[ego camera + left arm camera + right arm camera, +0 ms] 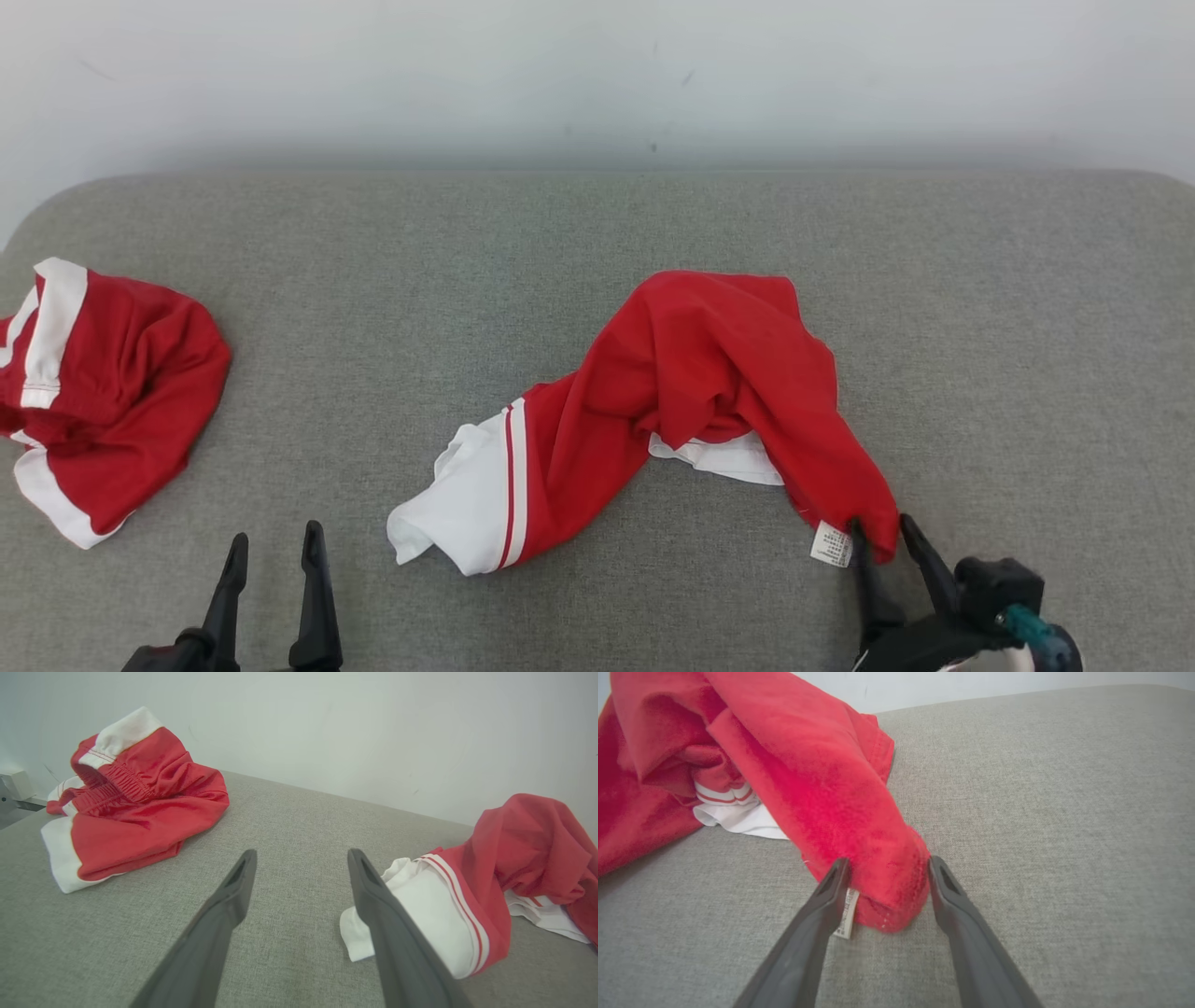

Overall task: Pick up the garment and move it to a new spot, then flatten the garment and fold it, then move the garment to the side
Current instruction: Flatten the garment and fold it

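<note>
The garment [691,373] is a crumpled red piece with white stripe-trimmed ends, lying mid-surface; I also see it in the left wrist view [528,849] and the right wrist view [808,765]. My right gripper [879,525] [888,860] is open and straddles the garment's near right corner. Red fabric fills the gap between its fingers, beside a small white label [846,912]. My left gripper [276,532] [302,851] stands open and empty over bare surface, just left of the garment's white end.
A second crumpled red-and-white garment [103,392] [135,798] lies at the far left edge. Everything rests on a grey fabric-covered surface [373,280] with rounded far corners, backed by a pale wall [597,75]. Bare surface extends to the right of the right gripper.
</note>
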`<state>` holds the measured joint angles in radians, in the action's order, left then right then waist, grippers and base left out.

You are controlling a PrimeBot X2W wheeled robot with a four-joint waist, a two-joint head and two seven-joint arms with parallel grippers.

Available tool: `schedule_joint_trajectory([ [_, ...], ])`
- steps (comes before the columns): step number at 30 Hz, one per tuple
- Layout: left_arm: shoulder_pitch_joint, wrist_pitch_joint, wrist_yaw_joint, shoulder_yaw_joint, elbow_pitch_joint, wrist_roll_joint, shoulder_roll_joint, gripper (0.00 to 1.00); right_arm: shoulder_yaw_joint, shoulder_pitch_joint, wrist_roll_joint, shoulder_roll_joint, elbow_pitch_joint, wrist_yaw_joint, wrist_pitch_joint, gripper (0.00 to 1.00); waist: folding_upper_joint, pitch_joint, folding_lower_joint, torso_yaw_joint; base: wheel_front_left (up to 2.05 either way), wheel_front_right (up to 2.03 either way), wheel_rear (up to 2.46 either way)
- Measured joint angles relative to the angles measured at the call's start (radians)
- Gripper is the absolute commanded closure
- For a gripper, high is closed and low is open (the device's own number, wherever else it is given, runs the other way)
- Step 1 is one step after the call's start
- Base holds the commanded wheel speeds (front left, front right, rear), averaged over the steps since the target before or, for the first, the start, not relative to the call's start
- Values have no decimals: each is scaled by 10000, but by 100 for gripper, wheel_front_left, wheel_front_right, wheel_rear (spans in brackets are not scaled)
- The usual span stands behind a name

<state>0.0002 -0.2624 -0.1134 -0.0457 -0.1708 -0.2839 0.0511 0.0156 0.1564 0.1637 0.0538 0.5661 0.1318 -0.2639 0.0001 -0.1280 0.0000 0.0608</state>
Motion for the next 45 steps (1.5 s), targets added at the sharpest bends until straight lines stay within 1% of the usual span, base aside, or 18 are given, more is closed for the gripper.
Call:
schedule_joint_trajectory([
  [1,3,0,0,2,-17,0,0,0,-42,70,2,4,65,0,0,100,1,23,0,13,0,0,0],
  [7,220,0,6,-67,-69,-8,2,0,-487,205,4,215,-368,0,0,100,0,185,0,-47,0,0,0],
  [16,247,0,44,42,-190,-54,-2,0,-2123,-363,-182,1212,-2301,0,0,100,0,315,0,-469,0,0,0],
  [20,241,-2,77,56,-224,-65,-2,0,-2761,-829,-249,1542,-2911,0,-2,100,0,315,0,-656,0,0,0],
  [25,217,0,77,77,-276,-79,-2,0,-3279,-1531,-309,1649,-2901,0,0,100,0,286,0,-748,0,0,0],
  [28,206,0,75,77,-311,-102,-2,0,-3214,-1736,-307,1590,-2568,0,-2,100,0,262,0,-756,0,0,0],
  [29,206,0,75,69,-326,-115,-2,0,-3160,-1743,-261,1546,-2483,0,0,76,0,255,0,-760,0,0,0],
  [30,204,0,75,59,-337,-127,0,0,-3126,-1731,-169,1517,-2491,0,2,23,0,250,1,-767,0,0,0],
  [31,204,-2,75,42,-366,-140,-2,0,-3072,-1627,-21,1507,-2748,0,2,0,0,256,1,-776,0,0,0],
  [37,203,-2,67,-61,-408,-138,-2,0,-2936,-1617,58,1271,-3902,0,-2,0,0,342,0,-782,0,0,0],
  [45,198,0,31,-119,-418,-134,-2,0,-2458,-1615,132,976,-4345,0,0,0,0,431,1,-800,0,0,0],
])
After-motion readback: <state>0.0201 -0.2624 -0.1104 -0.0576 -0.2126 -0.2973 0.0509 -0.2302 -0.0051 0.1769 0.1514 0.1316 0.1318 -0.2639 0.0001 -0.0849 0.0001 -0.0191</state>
